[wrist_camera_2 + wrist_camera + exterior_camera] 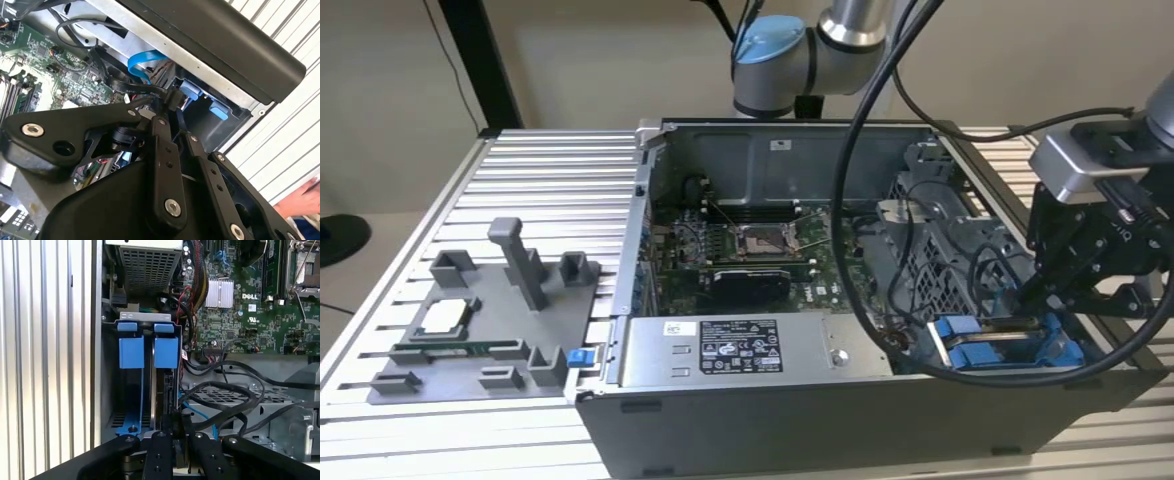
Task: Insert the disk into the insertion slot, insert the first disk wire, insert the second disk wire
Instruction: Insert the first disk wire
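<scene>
In the exterior view my gripper [1051,300] hangs over the insertion slot [994,345], a grey bay with blue rails at the case's front corner on the exterior view's right. In the first wrist view the slot [145,316] shows two blue tabs. The disk [161,390] stands edge-on as a dark slab under one tab, inside the bay. My gripper [176,429] is shut on a black disk wire connector [175,417] at the disk's near end. In the second wrist view the gripper [174,120] pinches the same connector [172,97], its black cable trailing off.
A blue flat cable [142,62] loops beside the connector. Black cables [225,390] cross the perforated cage [934,270]. The power supply box [720,350], the motherboard [747,250] and a grey fixture [494,320] lie toward the exterior view's left. A person's hand [300,200] shows outside the case.
</scene>
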Robot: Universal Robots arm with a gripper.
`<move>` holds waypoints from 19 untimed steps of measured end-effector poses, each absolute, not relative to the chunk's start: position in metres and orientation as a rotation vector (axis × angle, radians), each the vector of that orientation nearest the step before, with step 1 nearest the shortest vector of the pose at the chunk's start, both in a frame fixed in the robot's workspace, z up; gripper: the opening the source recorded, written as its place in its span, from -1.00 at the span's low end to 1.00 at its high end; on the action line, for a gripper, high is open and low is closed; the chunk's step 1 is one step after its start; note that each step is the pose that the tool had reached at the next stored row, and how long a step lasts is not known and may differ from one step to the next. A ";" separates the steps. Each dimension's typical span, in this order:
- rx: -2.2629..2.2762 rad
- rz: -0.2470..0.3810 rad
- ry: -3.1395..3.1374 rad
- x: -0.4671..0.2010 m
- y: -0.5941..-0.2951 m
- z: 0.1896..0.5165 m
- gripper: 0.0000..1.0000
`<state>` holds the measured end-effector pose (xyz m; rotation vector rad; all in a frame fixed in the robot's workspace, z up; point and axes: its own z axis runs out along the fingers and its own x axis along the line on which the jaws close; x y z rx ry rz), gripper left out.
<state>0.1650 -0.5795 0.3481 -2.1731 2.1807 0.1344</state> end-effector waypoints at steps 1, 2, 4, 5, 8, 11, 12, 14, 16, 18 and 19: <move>-2.173 0.134 2.181 0.165 -0.580 0.348 -1.00; -2.173 0.134 2.181 0.165 -0.580 0.348 -1.00; -2.173 0.134 2.181 0.165 -0.580 0.348 -1.00; -2.173 0.134 2.181 0.165 -0.580 0.348 -1.00; -2.175 0.131 2.182 0.165 -0.580 0.347 -1.00; -2.176 0.130 2.184 0.165 -0.580 0.347 -1.00; -2.177 0.130 2.186 0.165 -0.580 0.347 -1.00; -2.183 0.130 2.191 0.165 -0.579 0.347 -1.00; -2.184 0.132 2.194 0.165 -0.580 0.347 -1.00; -2.185 0.134 2.194 0.165 -0.580 0.347 -1.00; -2.185 0.134 2.195 0.165 -0.580 0.346 -1.00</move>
